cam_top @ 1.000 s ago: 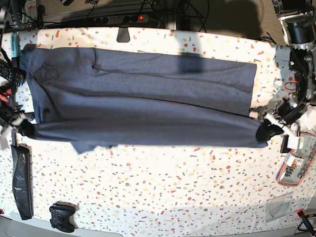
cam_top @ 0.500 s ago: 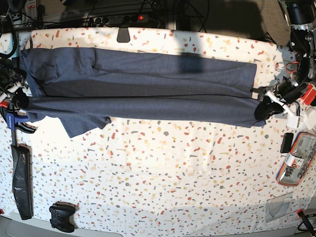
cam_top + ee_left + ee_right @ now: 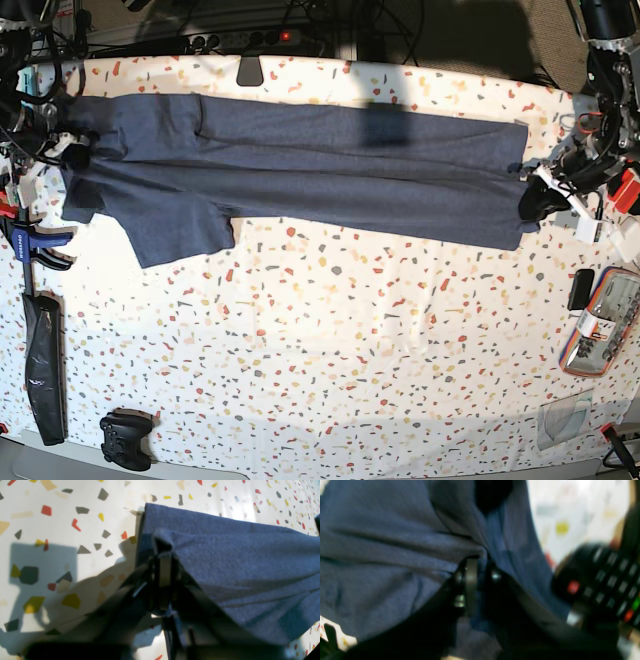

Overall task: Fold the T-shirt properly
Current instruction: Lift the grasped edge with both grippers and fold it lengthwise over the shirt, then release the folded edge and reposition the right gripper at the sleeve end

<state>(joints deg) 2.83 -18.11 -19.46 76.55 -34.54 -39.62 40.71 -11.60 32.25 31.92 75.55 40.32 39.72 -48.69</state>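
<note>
Speckled terrazzo surface (image 3: 330, 340) under bright light, cables and a power strip along the far edge, clutter at both ends. Stretched across the far half: the T-shirt (image 3: 300, 170), a long navy band doubled lengthwise, one sleeve (image 3: 175, 235) hanging out toward the near side at the collar end. No lettering in view on the shirt.

Left hand (image 3: 163, 562) clenched on the T-shirt's hem corner, cloth bunched over one finger, the corner lifted well off the surface. Right hand (image 3: 476, 573) likewise clamped on a gathered fold of navy cloth at the opposite end, just beside a black remote control (image 3: 602, 577); view blurred, yet fabric plainly pinched between the fingers.

Likely step: carrying the near long edge over onto the far one to finish a lengthwise fold. To do it well: equal tension from both ends so the band lies taut without sagging in the middle; both hands level and moving together, so the edges land parallel; a low set-down, with release only once cloth rests flat. Stray sleeve worth tucking under the band afterwards. Risk: snagging the remote control or cables beside the right hand.
</note>
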